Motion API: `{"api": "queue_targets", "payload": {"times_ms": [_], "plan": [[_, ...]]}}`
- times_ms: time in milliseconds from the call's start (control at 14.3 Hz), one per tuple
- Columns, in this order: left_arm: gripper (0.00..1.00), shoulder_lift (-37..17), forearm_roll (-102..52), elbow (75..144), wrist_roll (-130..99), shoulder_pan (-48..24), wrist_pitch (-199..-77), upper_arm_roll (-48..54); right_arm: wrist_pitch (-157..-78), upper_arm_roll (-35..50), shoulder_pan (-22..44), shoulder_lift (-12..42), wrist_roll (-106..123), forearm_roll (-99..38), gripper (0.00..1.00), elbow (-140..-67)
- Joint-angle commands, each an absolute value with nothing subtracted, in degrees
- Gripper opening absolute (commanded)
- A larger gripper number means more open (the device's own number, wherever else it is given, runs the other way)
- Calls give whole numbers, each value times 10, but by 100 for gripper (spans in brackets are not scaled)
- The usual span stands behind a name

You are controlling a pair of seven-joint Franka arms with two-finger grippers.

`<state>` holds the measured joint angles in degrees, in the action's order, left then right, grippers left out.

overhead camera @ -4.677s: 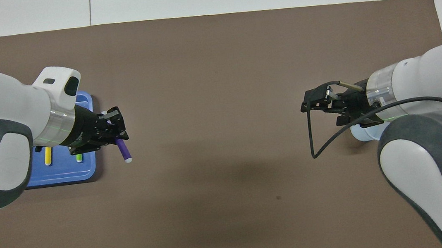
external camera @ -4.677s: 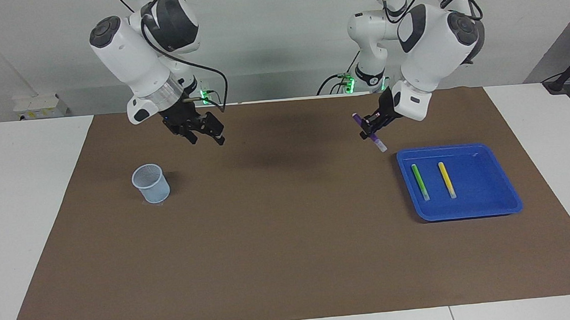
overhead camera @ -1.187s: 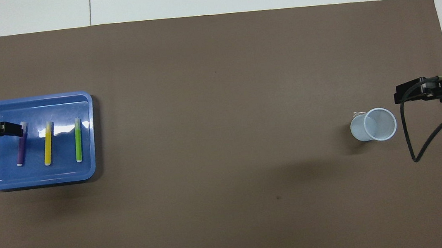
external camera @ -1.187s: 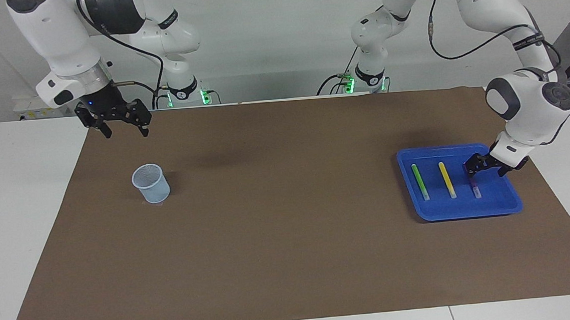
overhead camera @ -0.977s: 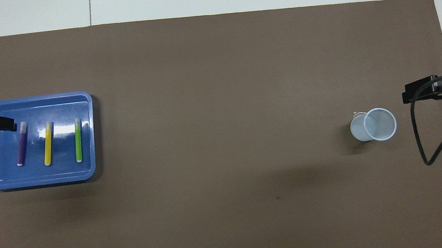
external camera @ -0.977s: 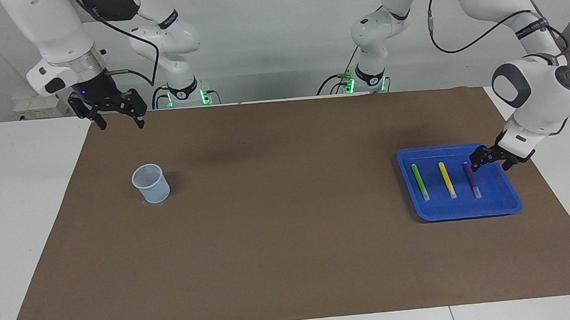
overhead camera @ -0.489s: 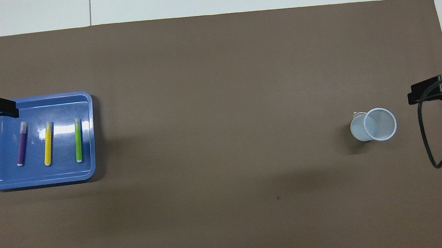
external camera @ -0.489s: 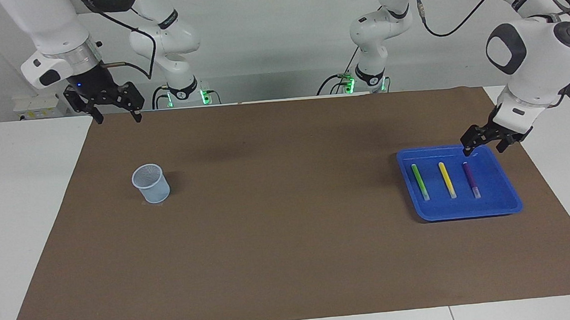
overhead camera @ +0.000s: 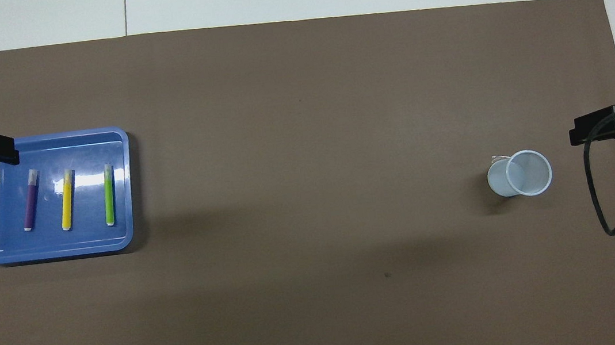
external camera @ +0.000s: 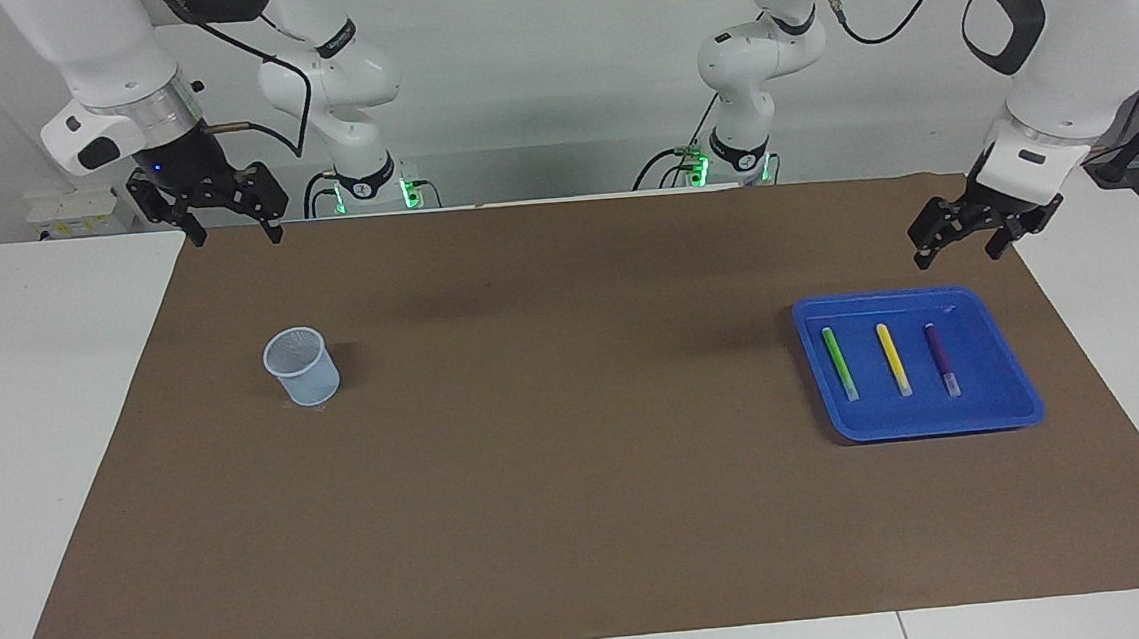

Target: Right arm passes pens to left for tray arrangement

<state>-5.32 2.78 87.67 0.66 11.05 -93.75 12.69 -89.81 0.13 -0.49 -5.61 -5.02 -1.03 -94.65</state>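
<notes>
Pens, all three, lying in the blue tray [external camera: 1021, 398] at the left arm's end of the table: green pen [external camera: 840, 364], yellow pen [external camera: 894, 359], purple pen [external camera: 942, 359], side by side, roughly parallel, apart from one another, pale ends pointing away from the robots. Judging the arranging step as finished; nothing left in the mesh cup [external camera: 302, 366] as far as showing, standing well apart toward the right arm's end.

Left gripper [external camera: 957, 232] hanging high over the tray, fingers spread, gripping nothing. Right gripper [external camera: 226, 210] waiting over the mat at its own end, likewise spread and carrying nothing.

Likely calling for no more than parking both arms clear; no further handover needed, judging by the cup.

Tray looking like glossy moulded plastic, shallow, rounded corners, raised rim, catching a glare. Pens slim, smooth, cylindrical, prone to rolling. Cup pale, tapered, fine mesh. Mat [external camera: 583, 519] dull brown, flat, matte.
</notes>
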Motion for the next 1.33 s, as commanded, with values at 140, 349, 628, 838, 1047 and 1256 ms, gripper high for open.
{"api": "queue_targets", "payload": {"times_ms": [140, 349, 628, 838, 1047, 1256], "plan": [[100, -15, 15, 876, -28, 46, -878, 106, -900, 3, -13, -92, -43, -11, 100, -955], [100, 1, 12, 876, -49, -23, -854, 46, -933, 3, -16, -87, -41, -11, 100, -972], [100, 20, 11, 875, -50, -82, -825, -25, -917, 3, -17, -61, -40, -11, 100, -975], [100, 42, 11, 887, -48, -86, -824, -33, -905, 3, -18, -61, -40, -11, 100, -973], [100, 57, 11, 924, -47, -80, -852, -33, -911, 4, -14, -61, -41, -11, 100, -974], [100, 85, 11, 992, -46, -78, -905, -29, -911, 4, -14, -61, -41, -11, 100, -975]]}}
